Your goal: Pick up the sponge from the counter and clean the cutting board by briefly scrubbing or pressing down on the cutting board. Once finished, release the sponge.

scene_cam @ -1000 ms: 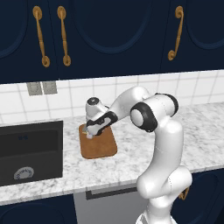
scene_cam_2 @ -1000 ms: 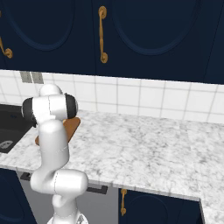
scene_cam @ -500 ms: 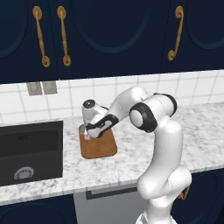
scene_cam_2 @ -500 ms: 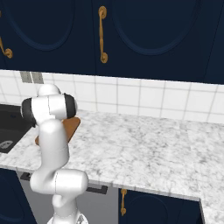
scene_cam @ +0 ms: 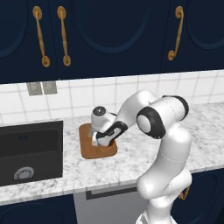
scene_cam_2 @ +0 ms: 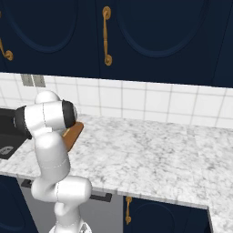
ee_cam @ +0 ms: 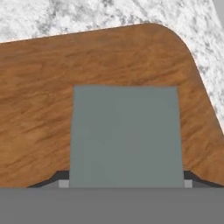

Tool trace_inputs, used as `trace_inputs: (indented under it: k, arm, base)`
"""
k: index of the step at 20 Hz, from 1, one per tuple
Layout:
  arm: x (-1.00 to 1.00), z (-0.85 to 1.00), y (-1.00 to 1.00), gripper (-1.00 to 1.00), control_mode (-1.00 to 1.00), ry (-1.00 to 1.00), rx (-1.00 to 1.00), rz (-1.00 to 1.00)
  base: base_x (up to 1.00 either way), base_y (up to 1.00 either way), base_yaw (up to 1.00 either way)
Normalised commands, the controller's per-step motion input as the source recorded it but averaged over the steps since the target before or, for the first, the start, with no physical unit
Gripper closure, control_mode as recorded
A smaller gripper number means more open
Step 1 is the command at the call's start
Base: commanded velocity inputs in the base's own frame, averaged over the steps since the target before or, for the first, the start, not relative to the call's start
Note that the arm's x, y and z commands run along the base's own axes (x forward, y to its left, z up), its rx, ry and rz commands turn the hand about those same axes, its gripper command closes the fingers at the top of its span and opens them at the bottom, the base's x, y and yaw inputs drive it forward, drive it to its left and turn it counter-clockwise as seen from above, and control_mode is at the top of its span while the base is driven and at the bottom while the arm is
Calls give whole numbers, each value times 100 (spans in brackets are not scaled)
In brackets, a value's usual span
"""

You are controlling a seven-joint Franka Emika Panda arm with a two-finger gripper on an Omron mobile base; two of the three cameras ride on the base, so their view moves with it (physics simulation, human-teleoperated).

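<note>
Brown wooden cutting board [ee_cam: 109, 57] carries the grey-topped sponge [ee_cam: 126, 135], which the claw [ee_cam: 126, 183] grasps on both sides.

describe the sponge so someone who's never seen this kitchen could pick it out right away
Start at the black sink set into the marble counter; right beside it lies a brown wooden cutting board. The sponge sits on that board, between the jaws of the white arm's gripper. It is a small grey-green rectangle, far smaller than the board and the only non-wood thing on it.
</note>
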Motion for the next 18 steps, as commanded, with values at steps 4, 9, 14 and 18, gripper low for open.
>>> trace_inputs:
  k: [4,9,14,18]
  arm:
    - [-4,36,-46,100,-100,40,3,-4]
    - [-15,19,-64,100,-100,32,0,-4]
    - [-18,5,-31,100,-100,14,0,-1]
    - [-6,3,22,100,-100,0,-2,0]
  base:
    - [0,0,0]
    - [0,0,0]
    - [0,0,0]
    - [0,0,0]
